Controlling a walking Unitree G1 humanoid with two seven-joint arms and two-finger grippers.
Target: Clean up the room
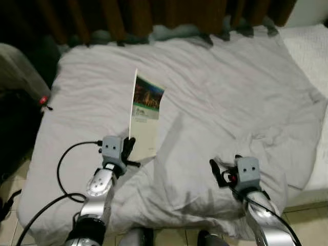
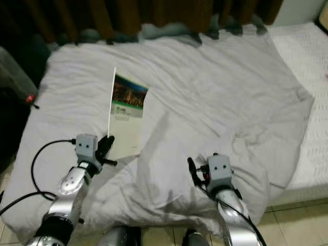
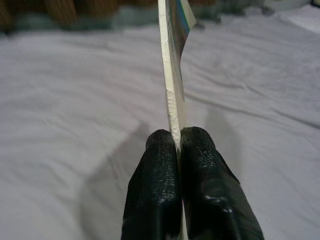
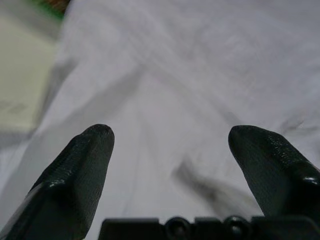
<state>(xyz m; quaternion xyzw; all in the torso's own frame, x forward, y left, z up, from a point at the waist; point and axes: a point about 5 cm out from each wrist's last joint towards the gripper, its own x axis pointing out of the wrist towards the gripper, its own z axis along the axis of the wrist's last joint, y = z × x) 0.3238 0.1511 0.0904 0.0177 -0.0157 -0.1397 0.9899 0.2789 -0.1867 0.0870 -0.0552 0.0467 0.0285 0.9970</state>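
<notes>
Bed (image 1: 230, 92) with a rumpled grey duvet (image 1: 215, 118) spread over it, seen from the head camera looking down. Dark brown curtain (image 1: 154, 15) along the far side of the bed. White mattress (image 1: 312, 46) bare at the robot's right, beyond the duvet edge. Tiled floor (image 1: 307, 220) along the near right corner. Dark bag or case with a small red spot (image 1: 43, 100) on the robot's left side of the bed.

Left end effector (image 1: 128, 148) over the near-left part of the duvet, fingers pinched tight on the lower edge of a booklet (image 1: 146, 115). Booklet is thin, pale cover with a dark green photo panel near the top and small print below it. It stands tilted up from the end effector, extending away from it toward the curtain, left edge raised, the rest leaning over the duvet. Left wrist view: the two black fingers (image 3: 160, 190) are pressed together with the booklet's edge (image 3: 172, 90) clamped between them, sheet rising edge-on straight ahead.

Right end effector (image 1: 218, 171) hovers over a bunched fold of duvet at the near right, well apart from the booklet. Right wrist view: fingers (image 4: 75, 170) spread wide, nothing between them, grey fabric below; a pale corner of the booklet (image 4: 20, 95) blurred at the side.

Black cable (image 1: 66, 164) loops off the left wrist.
</notes>
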